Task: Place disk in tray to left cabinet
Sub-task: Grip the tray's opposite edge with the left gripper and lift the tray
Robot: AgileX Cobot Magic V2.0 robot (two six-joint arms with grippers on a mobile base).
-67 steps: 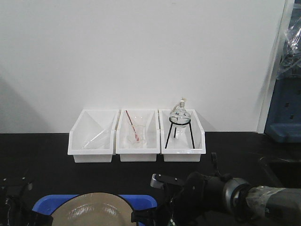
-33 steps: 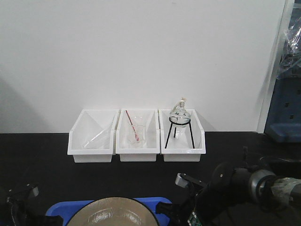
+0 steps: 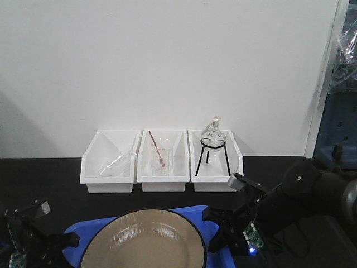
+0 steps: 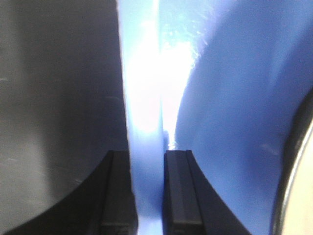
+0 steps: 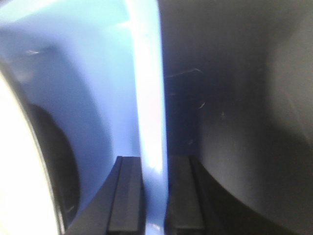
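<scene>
The tan disk [image 3: 148, 243] with a black rim lies in the blue tray [image 3: 192, 214], held above the black table at the bottom of the front view. My left gripper [image 3: 61, 241] is shut on the tray's left rim [image 4: 144, 147]. My right gripper [image 3: 215, 223] is shut on the tray's right rim [image 5: 149, 122]. The disk's edge shows at the right of the left wrist view [image 4: 298, 196] and at the left of the right wrist view [image 5: 19, 171]. The left cabinet is out of view.
Three white bins stand in a row against the wall: one with a glass rod [image 3: 110, 162], one with a beaker and red stick [image 3: 162, 159], one with a round flask on a black tripod [image 3: 214, 139]. Blue equipment [image 3: 340, 128] stands at the far right.
The tray with the disk has risen and tilted toward the camera, showing more of the disk. Both arms have lifted with it; the right arm moved right and up.
</scene>
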